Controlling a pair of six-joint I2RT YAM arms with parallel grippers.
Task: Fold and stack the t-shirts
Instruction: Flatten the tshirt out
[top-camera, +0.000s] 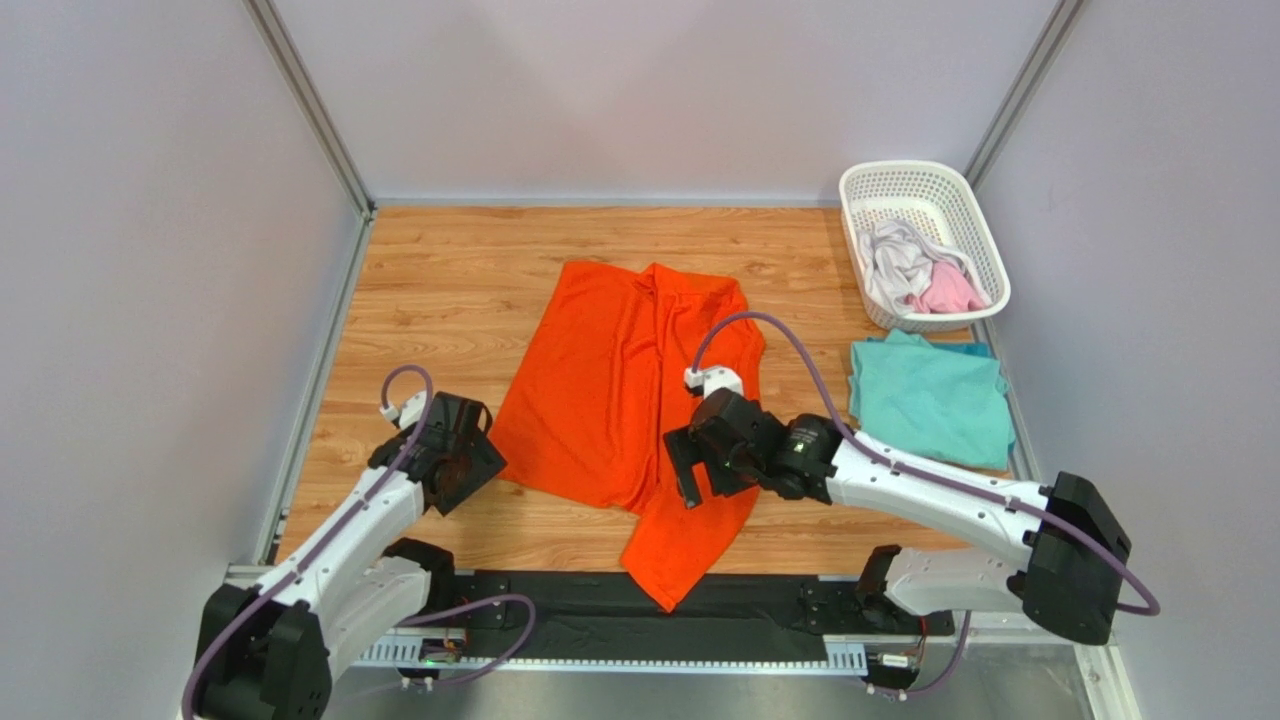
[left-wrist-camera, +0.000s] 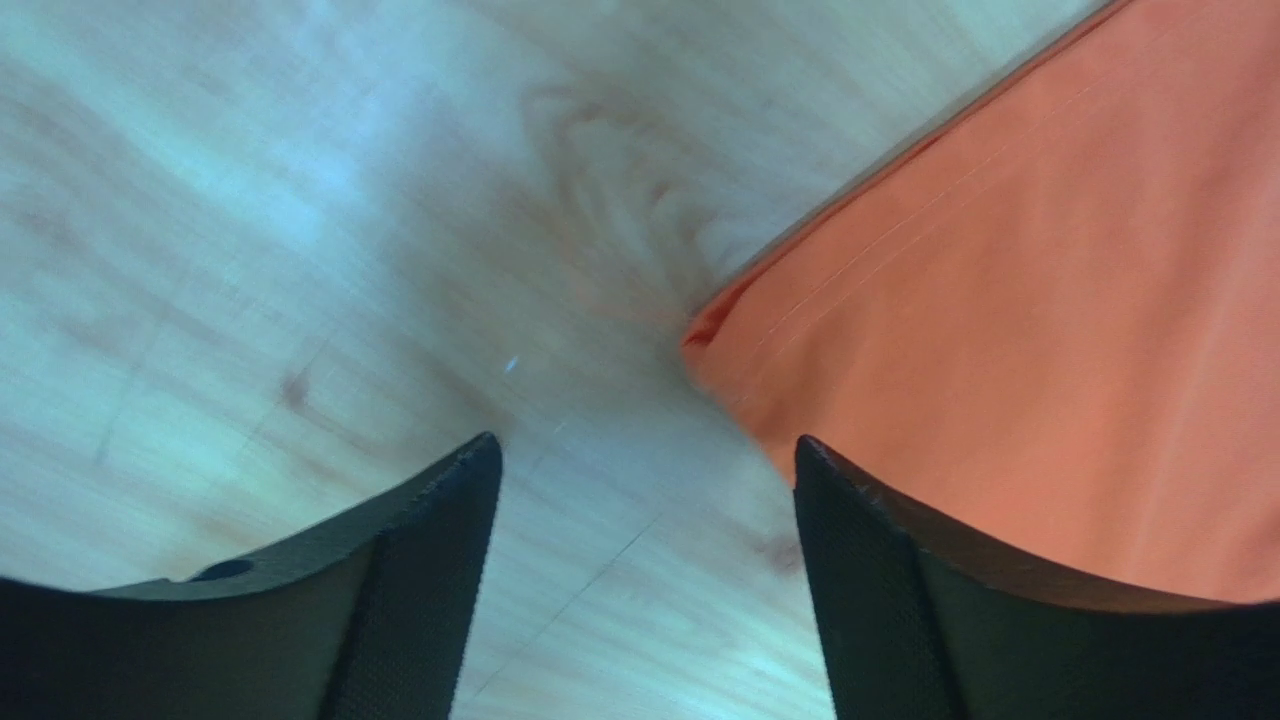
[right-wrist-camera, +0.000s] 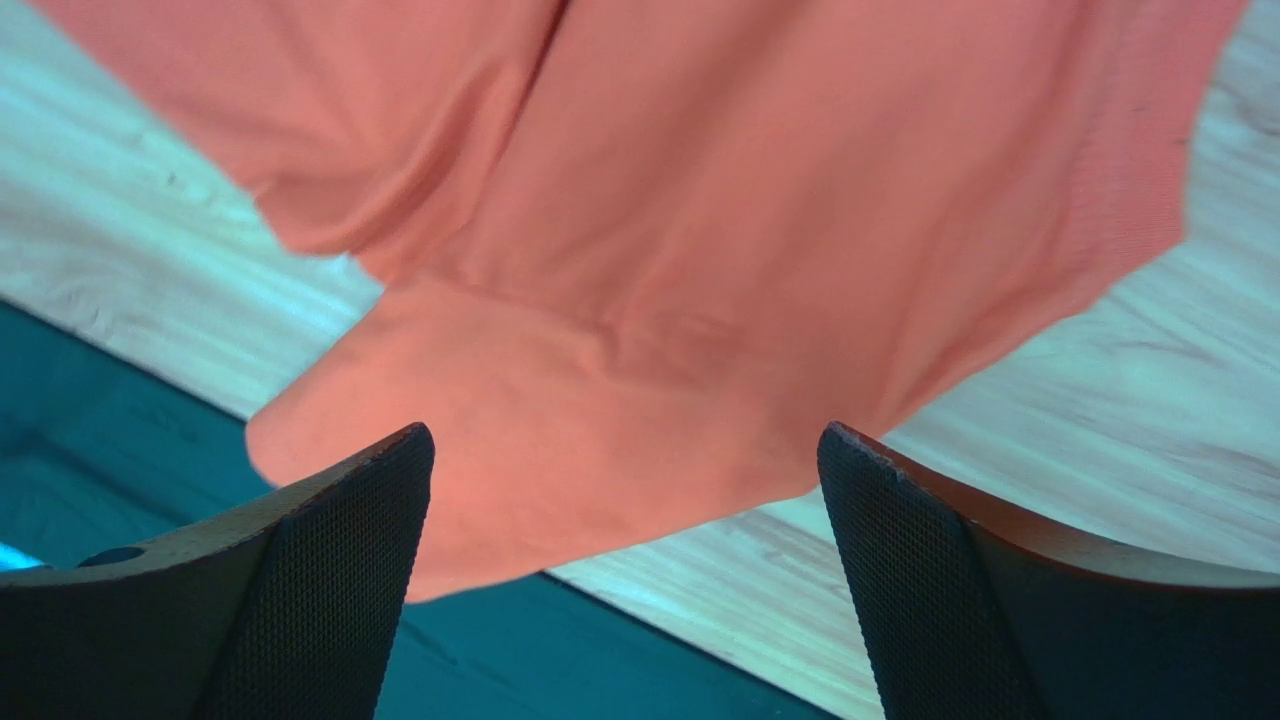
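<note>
At far left, left end effector (top-camera: 451, 462) low over the bare desk (top-camera: 451, 270), fingers spread wide, nothing between them. Just beside the near-left corner of the orange t-shirt (top-camera: 601, 383), not yet on it. Risk here: catching only wood, or only the thin hem, and losing it on the lift.

In the middle, orange t-shirt spread on the desk, seemingly with one side laid over along a line down its middle. One long part lying past the near edge of the desk onto the black strip (top-camera: 526, 623). Danger of sliding further off if pulled toward the bases.

Next, right end effector (top-camera: 691, 468) above that lower part, also wide open and empty. Possible to pinch two layers at once, or to drag the cloth and spoil the fold.

Further right, teal t-shirt (top-camera: 932, 398) folded flat, well apart from the orange one. At far right, basket (top-camera: 909, 174) with a grey-white t-shirt (top-camera: 897, 258) and a pink t-shirt (top-camera: 951, 288) inside, crumpled, not yet folded.
</note>
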